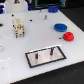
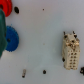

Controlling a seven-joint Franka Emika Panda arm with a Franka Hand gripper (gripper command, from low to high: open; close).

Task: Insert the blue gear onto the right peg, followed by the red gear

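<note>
Exterior view: blue gear lies flat just beyond red gear; I cannot tell my gripper's state.

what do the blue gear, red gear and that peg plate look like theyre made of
Blue gear: probably plastic, judging by its uniform bright colour.
Red gear: likely the same plastic, evenly coloured, with a raised hub.
Plate: grey with a black border; too blurred to tell metal from plastic. Its pegs look dark, possibly metal.
</note>
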